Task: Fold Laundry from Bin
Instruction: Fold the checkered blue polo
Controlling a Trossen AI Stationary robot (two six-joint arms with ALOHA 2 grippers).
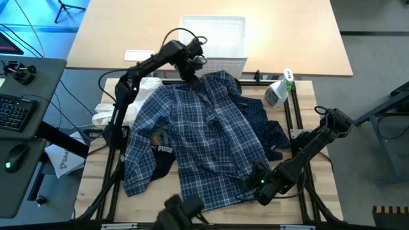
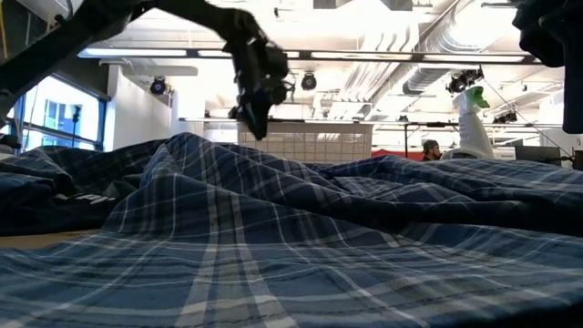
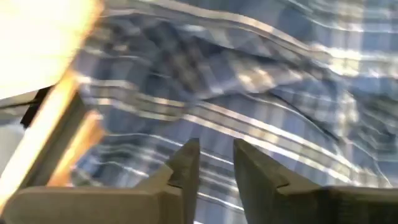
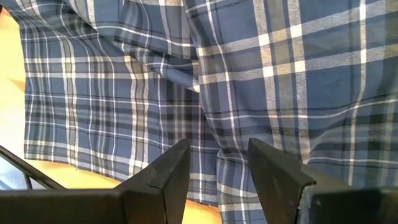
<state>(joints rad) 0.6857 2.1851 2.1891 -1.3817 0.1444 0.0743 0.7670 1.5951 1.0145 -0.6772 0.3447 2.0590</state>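
Left tool (image 1: pixel 190 75): it hangs over the far edge of the bench, just above the top end of the plaid shirt (image 1: pixel 198 137). Its two fingers (image 3: pixel 186 163) stand a little apart with a small gap between them. Nothing sits in the gap.
Right tool (image 1: pixel 259 182): it is low at the near right corner of the bench, at the bottom hem of the plaid shirt. Its two fingers (image 4: pixel 171 171) are apart with a clear gap. They grip nothing, and the cloth lies under them.
Plaid shirt: blue and white, spread out over the middle of the bench. It covers most of the wood. It has bumps and folds in it, and one side reaches down to the near left.
Black piece (image 1: pixel 161 155): it peeks out from under the left side of the plaid shirt. White Puma letters show on it.
Navy dotted trousers (image 1: pixel 267 131): they stick out from under the right side of the plaid shirt.
White cloth (image 1: pixel 118 105): bunched up at the far left edge of the bench, beside the left arm.
Bin (image 1: pixel 217 38): white, standing on the pale table behind the far edge of the bench. I cannot tell what is in it.
Spray bottle (image 1: pixel 279 89): standing at the far right corner of the bench, white with a green top.
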